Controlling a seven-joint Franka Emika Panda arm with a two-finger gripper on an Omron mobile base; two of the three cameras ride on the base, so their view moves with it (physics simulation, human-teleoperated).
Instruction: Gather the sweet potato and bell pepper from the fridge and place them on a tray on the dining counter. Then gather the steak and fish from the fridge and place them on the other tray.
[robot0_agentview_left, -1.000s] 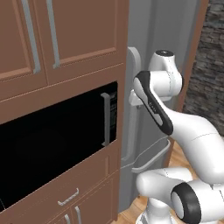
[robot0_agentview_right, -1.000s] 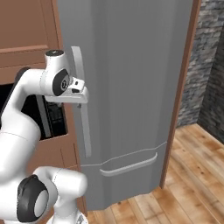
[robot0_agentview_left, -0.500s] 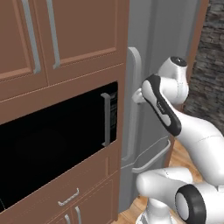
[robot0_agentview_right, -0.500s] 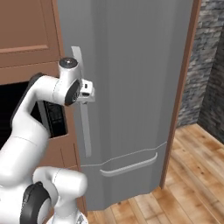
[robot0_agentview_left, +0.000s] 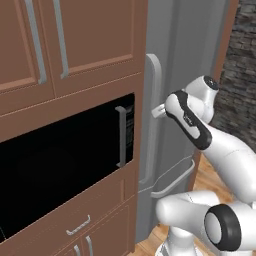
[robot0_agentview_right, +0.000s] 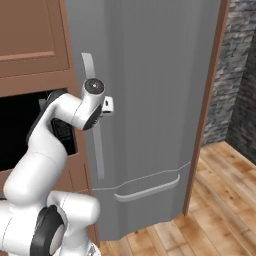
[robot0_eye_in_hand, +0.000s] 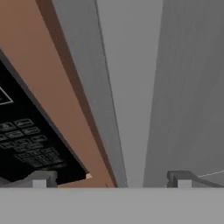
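Fridge (robot0_agentview_right: 150, 100) door is closed, so the sweet potato, pepper, steak and fish are all hidden behind it, if they're in there at all. No sign of the trays or the dining counter from here.

The gripper (robot0_eye_in_hand: 111, 179) is hard to make out in the base views: the arm's own elbow and wrist cover most of it, you just get a little white bit poking toward the fridge handle (robot0_agentview_left: 156, 120). The hand view is clearer: both finger tips (robot0_eye_in_hand: 41, 179) sit far apart, jaws spread wide, nothing between them. The vertical handle runs right up the middle ahead of the gripper, microwave keypad (robot0_eye_in_hand: 26, 144) off to one side, bare grey door on the other. Can't tell if the tips touch the handle or stop just short.

Compared to a second ago, the wrist has shifted just a little further across at the handle. Jaws were already wide then.
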